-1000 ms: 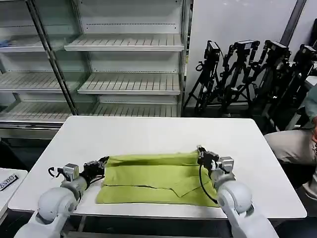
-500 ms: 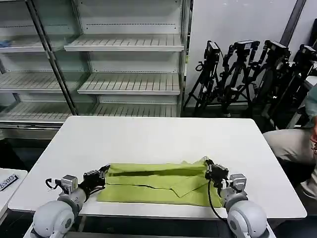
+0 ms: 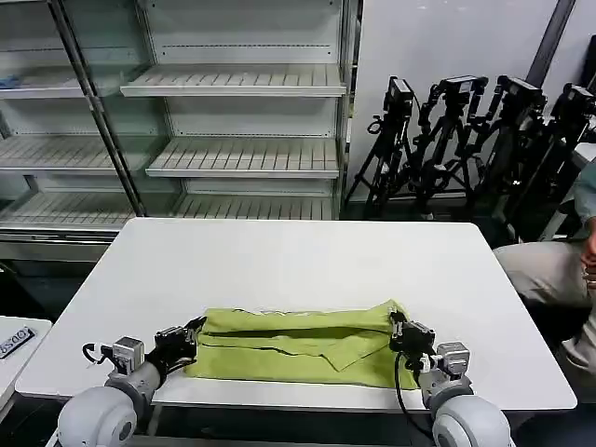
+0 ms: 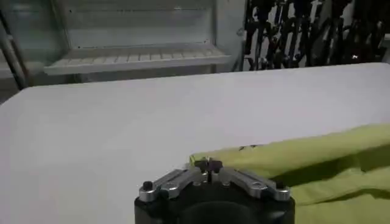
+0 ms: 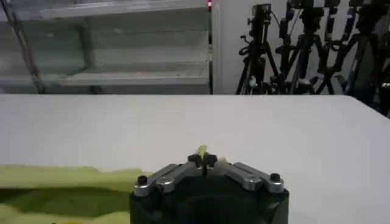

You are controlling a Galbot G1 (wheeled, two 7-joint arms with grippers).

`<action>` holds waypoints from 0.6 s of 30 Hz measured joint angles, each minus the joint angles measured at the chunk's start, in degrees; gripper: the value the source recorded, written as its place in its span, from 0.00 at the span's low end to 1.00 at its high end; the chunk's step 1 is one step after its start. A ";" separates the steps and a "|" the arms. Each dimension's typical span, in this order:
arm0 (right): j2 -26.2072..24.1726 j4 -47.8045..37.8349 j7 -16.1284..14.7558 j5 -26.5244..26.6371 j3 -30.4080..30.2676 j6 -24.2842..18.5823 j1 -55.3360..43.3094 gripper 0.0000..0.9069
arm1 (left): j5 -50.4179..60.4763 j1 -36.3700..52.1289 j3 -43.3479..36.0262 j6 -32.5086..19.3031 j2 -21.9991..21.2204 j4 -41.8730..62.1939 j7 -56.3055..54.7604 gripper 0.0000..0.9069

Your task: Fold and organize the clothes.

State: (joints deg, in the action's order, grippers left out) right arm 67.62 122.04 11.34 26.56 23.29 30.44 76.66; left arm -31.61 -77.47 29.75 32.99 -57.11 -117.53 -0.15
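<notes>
- One white table (image 3: 279,261), smooth and rectangular, takes most of the floor in front of the robot; behind it stand metal shelves (image 3: 233,84) with slatted boards, and a group of black tripods (image 3: 466,140) is at the right.
- On the near part of the table lies the lime-green shirt (image 3: 298,337), of soft thin cloth, folded into a long narrow band with some wrinkles and an overlapping flap. Its long axis goes from left to right, along the near edge of the table.
- The left gripper (image 3: 193,331) is at the left end of the band, jaws closed on the cloth corner.
- The right gripper (image 3: 399,323) pinches the right end in the same way, a little green tip showing between the fingers.
</notes>
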 measured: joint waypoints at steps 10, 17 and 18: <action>0.76 1.48 -1.67 -0.86 -0.18 -0.39 2.34 1.00 | 2.03 -0.18 0.00 -1.07 -0.64 0.04 -1.31 1.00; 1.07 4.63 -2.73 -3.48 1.33 -1.90 5.24 1.00 | 1.26 -0.66 -0.36 -2.22 -1.46 -0.83 -4.10 1.00; 1.20 5.22 -2.85 -3.90 1.64 -2.15 5.83 1.00 | 0.80 -0.77 -0.60 -2.13 -1.63 -1.17 -4.74 1.00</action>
State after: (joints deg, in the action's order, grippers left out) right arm 68.82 127.26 8.49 22.66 24.94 28.29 82.49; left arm -30.81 -78.24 29.15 30.86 -58.74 -118.71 -4.89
